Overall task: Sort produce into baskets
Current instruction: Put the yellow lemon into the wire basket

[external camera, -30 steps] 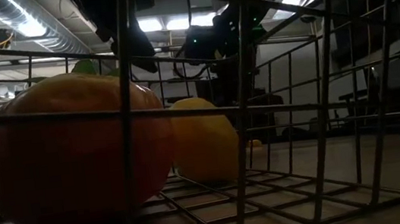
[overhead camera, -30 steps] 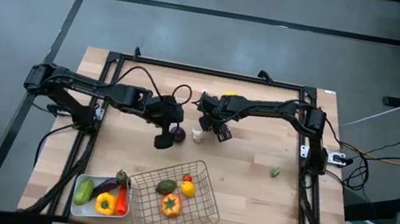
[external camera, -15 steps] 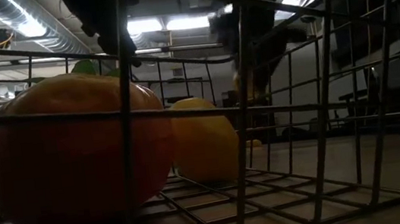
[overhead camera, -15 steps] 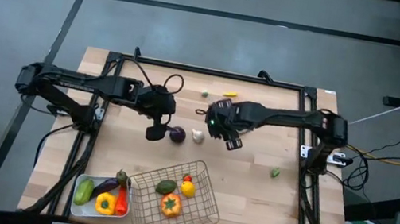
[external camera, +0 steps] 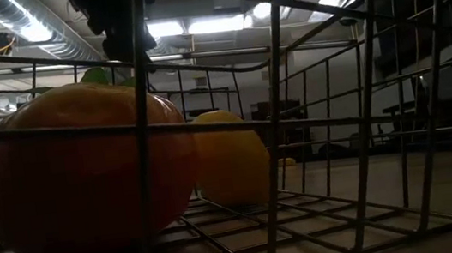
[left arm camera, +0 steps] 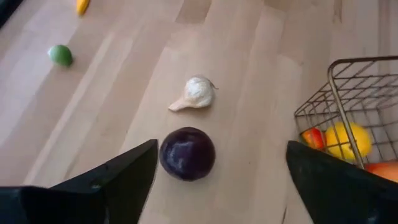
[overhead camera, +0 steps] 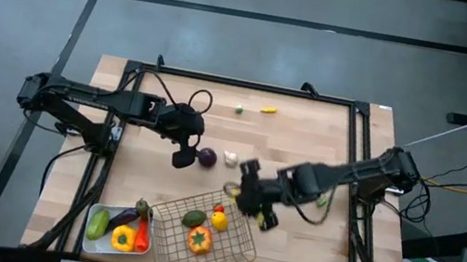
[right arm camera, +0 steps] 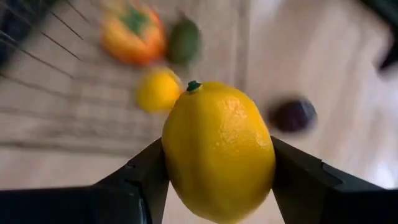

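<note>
While gripped, lemon (right arm camera: 217,149) above basket (overhead camera: 239,245).

Two dark jointed arms trailing looped black cables, each tool black.

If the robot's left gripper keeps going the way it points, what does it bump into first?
Most likely the round dark purple onion. It sits right between the open left gripper fingers' line, with the white garlic bulb farther beyond. Depth is hard to judge.

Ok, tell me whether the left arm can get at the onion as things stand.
Probably yes. The left gripper is open, hovering right by the onion, nothing between them. The garlic lies just past it, apart, and the right gripper is away with a lemon.
</note>
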You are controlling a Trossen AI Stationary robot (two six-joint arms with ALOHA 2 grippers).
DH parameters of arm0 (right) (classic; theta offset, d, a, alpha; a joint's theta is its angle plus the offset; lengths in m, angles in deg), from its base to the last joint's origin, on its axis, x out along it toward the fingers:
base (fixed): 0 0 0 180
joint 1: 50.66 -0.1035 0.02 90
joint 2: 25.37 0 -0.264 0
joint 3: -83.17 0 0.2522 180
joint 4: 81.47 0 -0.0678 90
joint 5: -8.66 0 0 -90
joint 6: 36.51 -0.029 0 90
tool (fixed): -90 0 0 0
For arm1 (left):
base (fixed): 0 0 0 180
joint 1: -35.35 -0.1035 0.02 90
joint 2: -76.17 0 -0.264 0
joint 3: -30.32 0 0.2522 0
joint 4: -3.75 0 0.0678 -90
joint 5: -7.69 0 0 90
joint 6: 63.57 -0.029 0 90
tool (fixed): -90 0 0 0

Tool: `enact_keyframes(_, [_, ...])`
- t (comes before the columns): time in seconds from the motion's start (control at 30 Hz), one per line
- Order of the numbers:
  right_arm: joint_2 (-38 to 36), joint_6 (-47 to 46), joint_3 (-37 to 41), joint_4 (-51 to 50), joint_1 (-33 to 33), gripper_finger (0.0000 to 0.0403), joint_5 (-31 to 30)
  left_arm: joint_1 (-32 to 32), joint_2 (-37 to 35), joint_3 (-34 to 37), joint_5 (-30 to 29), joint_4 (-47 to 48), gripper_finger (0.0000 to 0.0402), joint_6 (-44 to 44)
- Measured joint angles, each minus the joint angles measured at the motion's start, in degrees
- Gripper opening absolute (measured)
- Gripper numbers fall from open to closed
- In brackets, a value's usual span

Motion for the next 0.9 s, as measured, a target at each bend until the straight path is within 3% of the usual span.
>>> enact_keyframes(0.23, [4.36, -1.24, 0.04, 13.64, -5.52, 0.0225, 0.15, 2.39, 0.00, 0.00, -0.01, 0.06, 0.0345, 9.14])
enact_keyframes(0.43, [10.19, -1.45, 0.04, 22.98, -6.48, 0.0225, 0.14, 4.94, 0.02, 0.00, 0.01, 0.09, 0.0345, 11.17])
enact_keyframes(0.9, [19.61, -1.47, 0.04, 24.21, -3.59, 0.0225, -0.36, 7.63, 0.02, 0.00, -2.60, -0.02, 0.0345, 13.27])
